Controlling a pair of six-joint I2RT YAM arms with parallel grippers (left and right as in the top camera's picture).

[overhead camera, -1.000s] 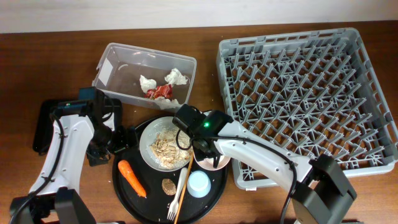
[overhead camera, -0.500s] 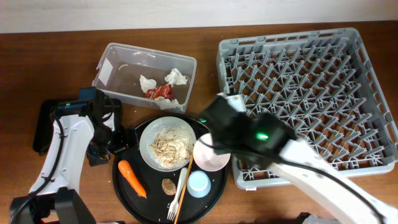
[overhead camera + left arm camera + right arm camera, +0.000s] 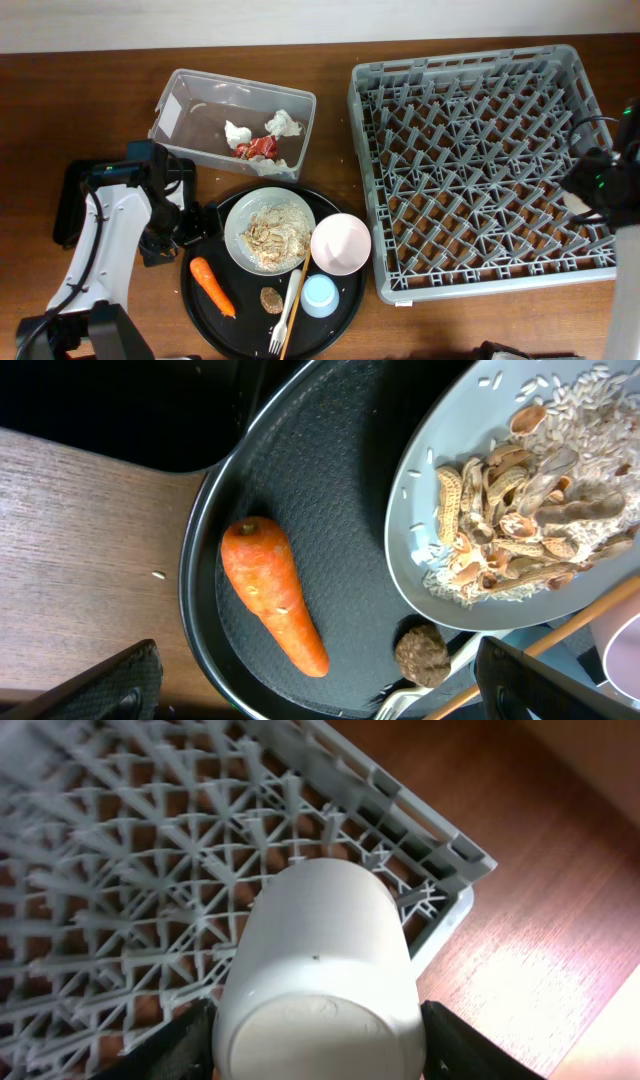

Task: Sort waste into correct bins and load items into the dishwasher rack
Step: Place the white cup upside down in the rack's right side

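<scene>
Right claw (image 3: 318,1045) pinches cream cup (image 3: 315,960), base twd lens, over rack (image 3: 120,850) corner at frame right, prob. to seat it mouth-down on pegs. Left claw (image 3: 320,685) spread wide above carrot (image 3: 272,595), centre-left, holding still.

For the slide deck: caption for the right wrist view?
Right pincer holds the cream cup, base toward the camera, above a corner of the grey dishwasher rack, wooden table beyond.
</scene>
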